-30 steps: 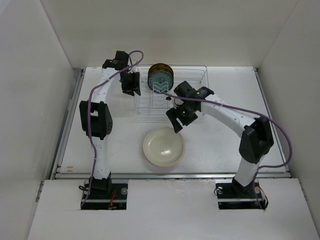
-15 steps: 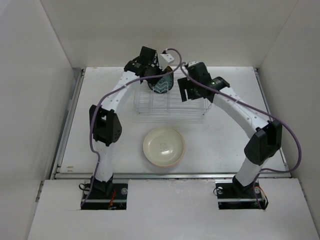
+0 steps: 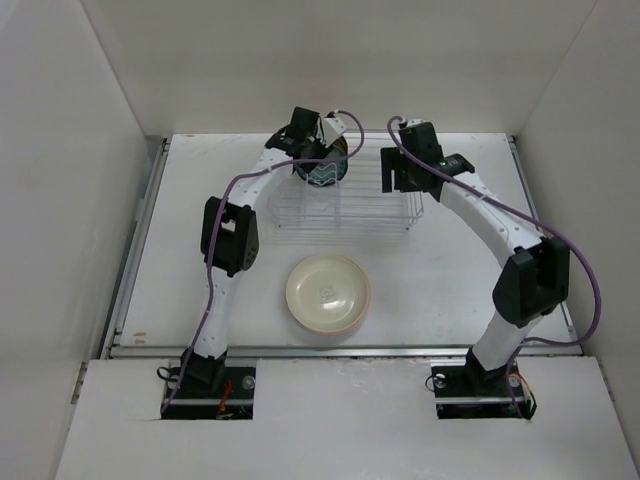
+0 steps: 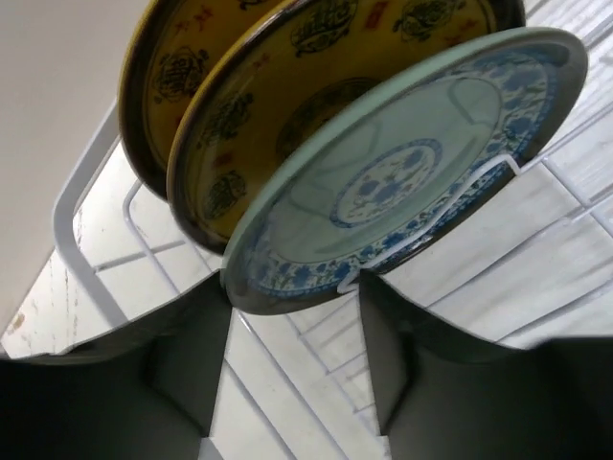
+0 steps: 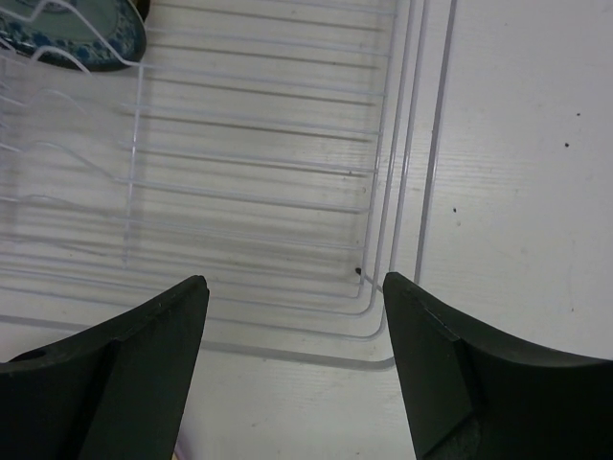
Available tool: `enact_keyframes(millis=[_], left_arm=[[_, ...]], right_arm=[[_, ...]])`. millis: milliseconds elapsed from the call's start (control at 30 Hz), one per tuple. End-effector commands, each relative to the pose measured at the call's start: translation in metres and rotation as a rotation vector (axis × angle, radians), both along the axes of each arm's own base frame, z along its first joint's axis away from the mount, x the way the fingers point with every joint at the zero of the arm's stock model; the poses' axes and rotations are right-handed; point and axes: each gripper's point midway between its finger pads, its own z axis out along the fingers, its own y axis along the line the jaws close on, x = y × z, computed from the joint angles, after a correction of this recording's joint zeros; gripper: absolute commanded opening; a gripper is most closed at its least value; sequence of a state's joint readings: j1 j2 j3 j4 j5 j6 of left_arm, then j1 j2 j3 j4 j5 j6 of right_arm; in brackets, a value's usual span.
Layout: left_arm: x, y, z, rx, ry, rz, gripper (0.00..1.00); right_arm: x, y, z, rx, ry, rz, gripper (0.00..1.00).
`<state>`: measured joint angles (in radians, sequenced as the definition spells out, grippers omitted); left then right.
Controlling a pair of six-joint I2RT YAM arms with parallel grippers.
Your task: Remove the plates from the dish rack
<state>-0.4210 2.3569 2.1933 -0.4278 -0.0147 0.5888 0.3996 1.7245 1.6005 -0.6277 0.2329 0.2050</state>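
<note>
Item: dish rack, far middle of the table, three plates upright at its left end.
The teal-patterned plate stands before two brown-and-yellow plates. The left gripper is spread, fingers flanking its lower rim. The right gripper is spread wide and empty over the rack's right end. A cream plate lies flat toward the near edge.

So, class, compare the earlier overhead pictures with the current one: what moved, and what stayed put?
The left gripper swung from left of the rack over to its plates, open jaws now straddling the rim of the teal plate. The right gripper moved from the rack's near side to its right end, open and empty. Rack, plates and the unloaded stack stayed put.
</note>
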Motion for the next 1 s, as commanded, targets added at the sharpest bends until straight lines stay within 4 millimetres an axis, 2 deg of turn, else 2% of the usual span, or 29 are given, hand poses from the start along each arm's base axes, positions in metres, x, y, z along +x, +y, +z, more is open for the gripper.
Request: enact_keyframes(millis=[0,33,100,233,300,333,367,433,467,533,567,633,667,700,733,767,800,933,967], left_arm=[[0.003,-0.014,0.032,-0.092,-0.047,-0.018,0.40],[0.002,-0.007,0.029,-0.094,-0.035,-0.003,0.33],[0.001,-0.008,0.026,-0.100,-0.031,0.003,0.18],[-0.004,-0.003,0.023,-0.083,-0.012,0.014,0.00],[-0.004,0.004,0.037,-0.100,-0.024,0.033,0.00],[-0.002,0.010,0.037,-0.109,-0.021,0.053,0.00],[-0.004,0.011,0.053,-0.130,-0.042,0.060,0.00],[-0.001,0.023,0.068,-0.173,-0.053,0.080,0.00],[-0.005,0.017,0.077,-0.208,-0.053,0.055,0.00],[-0.008,0.027,0.100,-0.246,-0.066,0.057,0.00],[-0.012,0.020,0.103,-0.282,-0.045,0.033,0.00],[-0.019,0.028,0.121,-0.321,-0.037,0.018,0.00],[-0.023,0.023,0.119,-0.340,-0.015,0.004,0.00],[-0.027,0.019,0.127,-0.361,-0.016,-0.025,0.00],[-0.030,0.023,0.129,-0.364,-0.009,-0.023,0.00],[-0.030,0.024,0.125,-0.362,-0.001,-0.021,0.00],[-0.031,0.024,0.121,-0.359,0.008,-0.019,0.00],[-0.029,0.032,0.128,-0.406,0.008,0.030,0.00],[-0.026,0.036,0.139,-0.425,-0.017,0.043,0.00]], right_arm=[[0.000,-0.002,0.018,0.038,-0.058,-0.008,0.80],[0.000,0.000,0.018,0.045,-0.055,0.000,0.80],[-0.001,0.001,0.017,0.051,-0.052,0.008,0.80],[-0.001,0.005,0.013,0.055,-0.039,0.031,0.81],[-0.001,0.007,0.011,0.057,-0.028,0.038,0.81],[0.000,0.009,0.015,0.066,-0.034,0.045,0.81],[0.001,0.011,0.010,0.068,-0.022,0.052,0.81],[0.000,0.013,0.010,0.074,-0.019,0.060,0.81],[0.000,0.013,0.010,0.075,-0.019,0.060,0.81],[-0.001,0.018,0.004,0.089,-0.001,0.081,0.81],[-0.001,0.018,0.004,0.089,-0.001,0.081,0.81],[0.001,0.026,0.006,0.114,-0.002,0.108,0.81],[0.002,0.026,0.002,0.111,0.006,0.107,0.81],[0.001,0.029,0.001,0.120,0.010,0.119,0.81],[0.002,0.033,0.001,0.132,0.015,0.132,0.81],[0.002,0.035,-0.004,0.129,0.027,0.147,0.81],[0.003,0.037,0.000,0.138,0.021,0.154,0.81],[0.001,0.043,-0.004,0.159,0.039,0.182,0.81],[0.001,0.043,-0.004,0.159,0.039,0.182,0.81]])
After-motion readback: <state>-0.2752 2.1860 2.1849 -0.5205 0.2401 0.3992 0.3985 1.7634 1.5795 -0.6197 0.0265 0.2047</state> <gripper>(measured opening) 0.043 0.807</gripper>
